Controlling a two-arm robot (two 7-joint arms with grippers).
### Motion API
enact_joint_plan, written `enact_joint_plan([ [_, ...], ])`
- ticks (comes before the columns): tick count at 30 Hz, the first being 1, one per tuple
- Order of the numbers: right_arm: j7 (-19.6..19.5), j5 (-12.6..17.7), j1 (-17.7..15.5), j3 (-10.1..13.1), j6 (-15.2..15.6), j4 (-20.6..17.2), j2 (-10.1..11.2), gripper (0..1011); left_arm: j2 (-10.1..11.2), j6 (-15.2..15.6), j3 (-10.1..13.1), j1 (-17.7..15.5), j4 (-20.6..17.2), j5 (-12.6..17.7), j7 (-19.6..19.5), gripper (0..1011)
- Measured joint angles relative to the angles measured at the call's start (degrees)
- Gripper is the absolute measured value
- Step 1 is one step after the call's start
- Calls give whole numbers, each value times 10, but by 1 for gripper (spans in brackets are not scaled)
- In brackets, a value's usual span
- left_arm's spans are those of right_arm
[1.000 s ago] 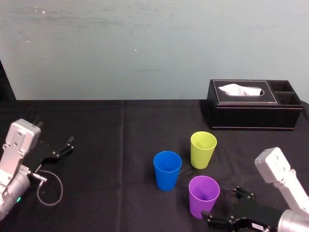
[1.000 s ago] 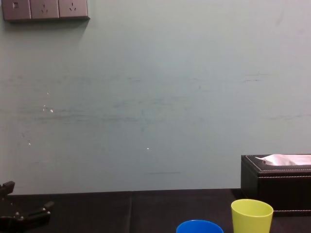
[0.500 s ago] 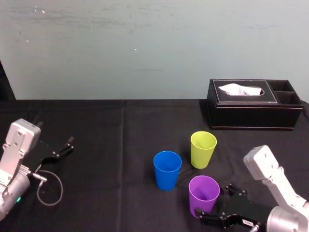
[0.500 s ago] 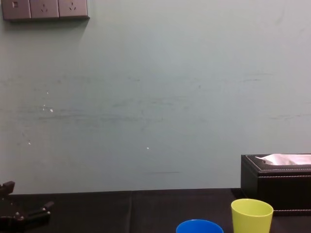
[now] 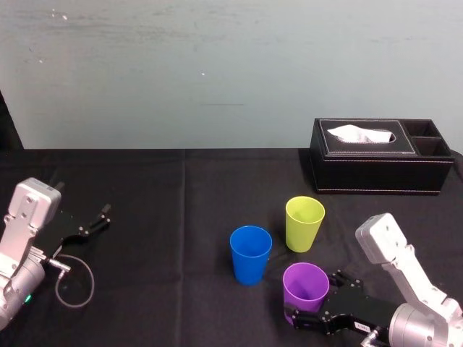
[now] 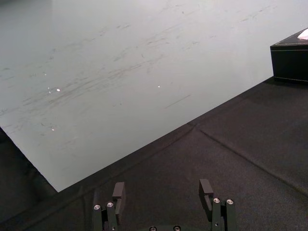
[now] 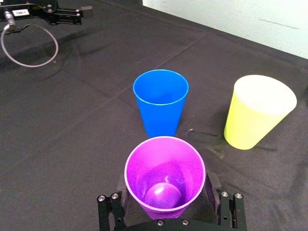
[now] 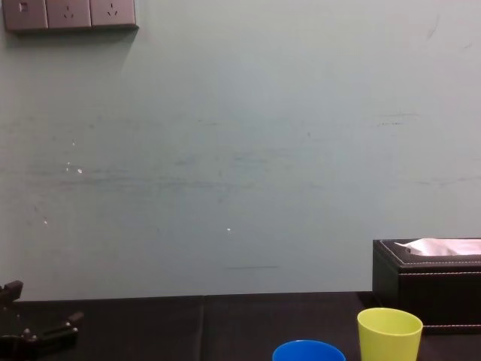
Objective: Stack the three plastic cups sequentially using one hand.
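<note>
Two grippers: right gripper (image 7: 167,188) spread, straddling the smooth tapered purple plastic cup (image 7: 164,175) low down, seemingly not squeezing; left gripper (image 6: 162,185) open, parked far left.
Three cups: purple nearest the robot; blue plastic cup (image 7: 161,103) and yellow-green plastic cup (image 7: 257,113) upright beyond, apart.
Handling, judged: light, slick, thin-walled; squeeze mid-wall gently.

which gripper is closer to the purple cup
Right. The right gripper straddles the purple cup; the left gripper sits far off near the left side of the table.
</note>
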Motion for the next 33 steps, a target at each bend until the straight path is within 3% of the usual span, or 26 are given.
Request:
enact_joint_plan([
  [17,-12,-8,8,5,-4,21,-35,1003,0,0,0,0,0,0,0,1000],
  [33,-6,-16,15,3,-6,28,-44,1003,0,0,0,0,0,0,0,1000],
])
